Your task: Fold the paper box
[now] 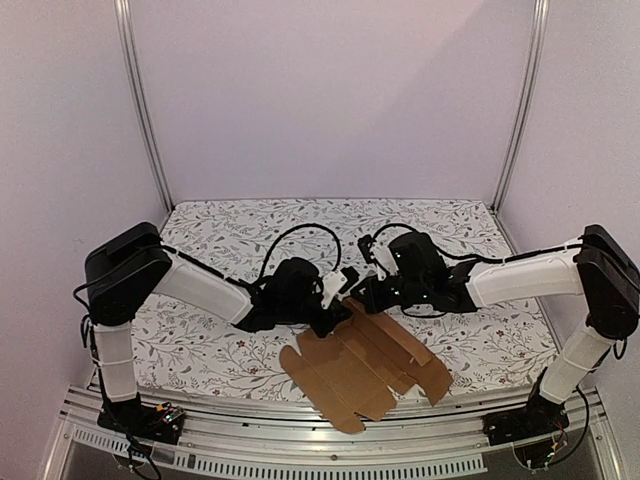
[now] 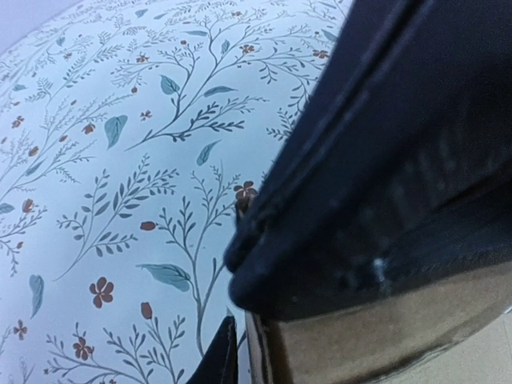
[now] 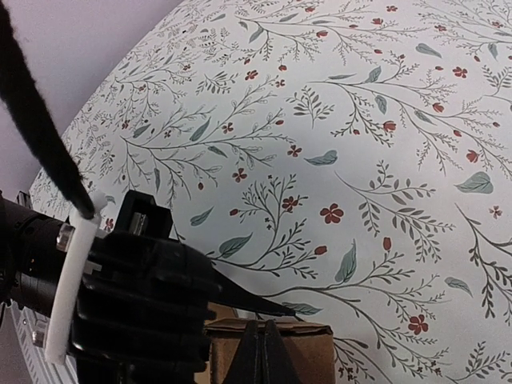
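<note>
The paper box is a flat brown die-cut cardboard sheet lying at the table's near edge, between the arms. Both grippers meet at its far corner. My left gripper comes in from the left. In the left wrist view, one of its dark fingers stands right beside a raised cardboard edge, and its other finger is hidden. My right gripper has its fingers pressed together, with an upright cardboard flap just behind them. In the top view it sits just right of the left one.
A floral tablecloth covers the table, and white walls with metal posts enclose it. The right gripper's black body fills much of the left wrist view. The left gripper's black body and a cable crowd the right wrist view.
</note>
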Controlling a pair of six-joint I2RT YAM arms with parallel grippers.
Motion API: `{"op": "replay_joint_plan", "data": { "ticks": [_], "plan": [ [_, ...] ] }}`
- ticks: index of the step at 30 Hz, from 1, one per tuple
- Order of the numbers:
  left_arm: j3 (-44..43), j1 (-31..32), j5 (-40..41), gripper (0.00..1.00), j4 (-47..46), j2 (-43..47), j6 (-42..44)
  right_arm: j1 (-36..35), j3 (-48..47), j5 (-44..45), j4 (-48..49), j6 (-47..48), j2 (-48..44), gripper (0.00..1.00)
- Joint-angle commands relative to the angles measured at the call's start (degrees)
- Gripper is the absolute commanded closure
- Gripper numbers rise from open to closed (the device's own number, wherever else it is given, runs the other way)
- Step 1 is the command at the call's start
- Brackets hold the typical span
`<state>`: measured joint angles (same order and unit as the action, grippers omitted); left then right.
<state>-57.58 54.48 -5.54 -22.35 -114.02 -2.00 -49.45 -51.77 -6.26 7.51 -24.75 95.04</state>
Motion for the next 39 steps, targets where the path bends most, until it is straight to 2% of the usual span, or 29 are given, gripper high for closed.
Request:
{"op": "replay_joint_plan", "data": {
  "ticks": [1, 17, 35, 37, 39],
  "plan": [
    [2.32, 0.35, 1.14, 0.85, -1.36, 1.32, -1.06, -2.15, 0.27, 3.53, -7.06, 2.44, 1.24, 1.00],
    [5.10, 0.55, 1.63, 0.86, -5.70, 3.52, -4.22, -8.65, -1.66, 11.00, -10.77, 6.43, 1.39, 1.00],
    [12.70, 0.54, 2.75, 0.85, -12.31, 8.75, -7.40, -12.65, -5.16, 14.16, -14.85, 8.13, 3.66, 1.00],
    [13.85, 0.54, 3.02, 0.85, -12.97, 9.23, -7.77, -12.86, -5.52, 14.17, -15.13, 8.30, 4.04, 1.00],
    [14.53, 0.54, 2.83, 0.90, -13.11, 9.60, -7.87, -13.01, -5.62, 14.16, -15.07, 8.11, 4.30, 1.00]
  ]
}}
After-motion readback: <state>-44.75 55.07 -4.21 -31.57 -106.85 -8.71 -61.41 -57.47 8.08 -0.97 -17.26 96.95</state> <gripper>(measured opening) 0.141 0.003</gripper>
